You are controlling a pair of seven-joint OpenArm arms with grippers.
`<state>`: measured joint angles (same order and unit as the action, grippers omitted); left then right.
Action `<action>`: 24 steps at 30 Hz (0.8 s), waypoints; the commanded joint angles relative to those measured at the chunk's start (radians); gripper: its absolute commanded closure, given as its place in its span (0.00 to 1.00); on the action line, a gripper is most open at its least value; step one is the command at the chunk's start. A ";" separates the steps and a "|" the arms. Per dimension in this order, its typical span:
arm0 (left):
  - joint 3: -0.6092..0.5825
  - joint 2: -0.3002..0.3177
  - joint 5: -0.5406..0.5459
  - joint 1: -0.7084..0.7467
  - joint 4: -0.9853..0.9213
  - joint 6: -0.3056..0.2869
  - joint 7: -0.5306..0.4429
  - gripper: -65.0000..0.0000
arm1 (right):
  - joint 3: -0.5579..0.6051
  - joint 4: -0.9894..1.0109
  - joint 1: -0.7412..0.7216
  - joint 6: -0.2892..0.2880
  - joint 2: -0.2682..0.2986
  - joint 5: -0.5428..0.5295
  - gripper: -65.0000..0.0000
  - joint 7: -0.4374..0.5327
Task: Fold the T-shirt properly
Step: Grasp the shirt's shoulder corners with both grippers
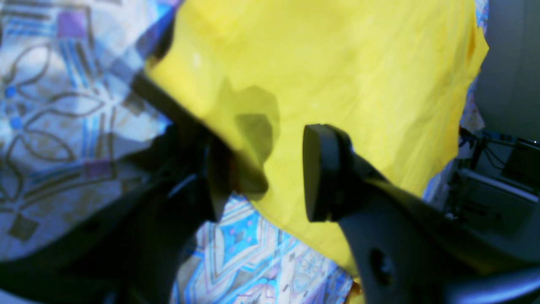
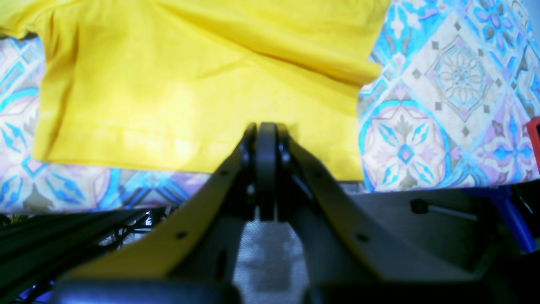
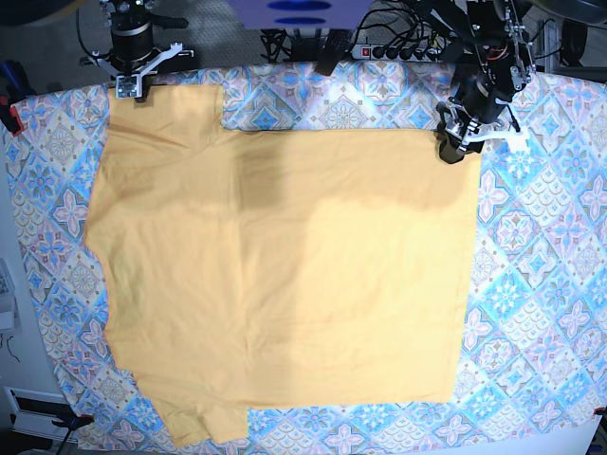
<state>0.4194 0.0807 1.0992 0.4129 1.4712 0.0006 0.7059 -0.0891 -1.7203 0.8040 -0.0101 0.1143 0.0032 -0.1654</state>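
Note:
The yellow T-shirt (image 3: 285, 275) lies spread flat on the patterned tablecloth (image 3: 541, 284), its sleeves toward the left of the base view. My left gripper (image 3: 456, 142) is at the shirt's far right corner. In the left wrist view it (image 1: 265, 177) is open, and a corner of the shirt (image 1: 337, 76) lies between its jaws and partly covers the left finger. My right gripper (image 3: 128, 87) is at the far left sleeve. In the right wrist view it (image 2: 266, 126) is shut, its tips over the sleeve hem of the shirt (image 2: 168, 84), which lies flat.
Cables and a power strip (image 3: 379, 43) run behind the table's far edge. Red clamps hold the cloth at the left edge (image 3: 11, 118); one also shows in the right wrist view (image 2: 535, 135). Bare tablecloth (image 2: 443, 105) surrounds the shirt on the right and front.

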 commanded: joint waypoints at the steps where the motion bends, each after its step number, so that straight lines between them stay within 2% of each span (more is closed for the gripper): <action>1: 0.000 0.003 -0.008 0.007 0.004 0.008 0.013 0.72 | -0.007 -0.014 0.013 0.005 0.005 0.002 1.00 0.023; 7: 0.000 0.003 -0.006 0.016 0.006 0.005 0.016 1.00 | -0.007 -0.010 0.015 0.005 0.005 0.002 1.00 0.023; 12: 0.000 0.003 -0.004 0.031 0.010 0.003 0.018 1.00 | -0.008 0.004 0.012 0.005 0.005 0.002 1.00 0.023; 17: 0.000 0.004 -0.004 0.068 0.098 0.003 0.018 1.00 | -0.071 0.039 0.010 0.005 0.005 0.002 0.99 0.022; 24: 0.000 0.008 -0.004 0.083 0.118 0.003 0.018 1.00 | -0.146 0.090 -0.045 0.005 0.003 0.001 0.84 0.022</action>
<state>0.4160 0.0818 1.0821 0.4911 1.5711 0.0116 0.7261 -0.2260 -1.6192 0.7422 -0.0105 0.1093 0.0029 -0.1646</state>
